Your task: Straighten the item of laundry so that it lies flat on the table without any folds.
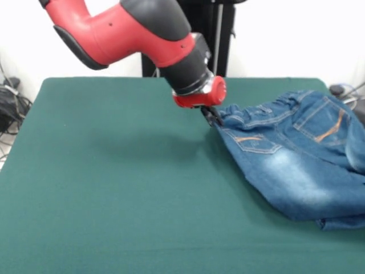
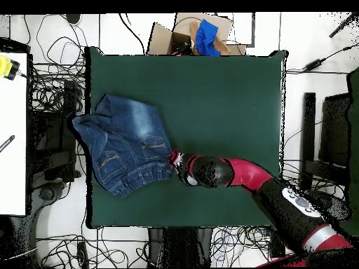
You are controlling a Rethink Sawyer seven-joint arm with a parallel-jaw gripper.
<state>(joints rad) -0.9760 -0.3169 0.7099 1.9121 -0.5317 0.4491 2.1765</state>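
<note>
Jeans (image 1: 296, 160) rumpled on table (image 1: 114, 188); gripper (image 1: 212, 117) at waistband corner.

The arm (image 1: 131, 31) has glossy red rounded shells with black joint sections, a black wrist ending in a red ring, and a small dark gripper (image 1: 212, 116).

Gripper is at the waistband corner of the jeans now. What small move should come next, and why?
Probably drag the waistband corner toward the table's middle. The gripper sits at the corner of the jeans, which lie bunched and hang over the edge of the table, with open cloth beside them.
</note>
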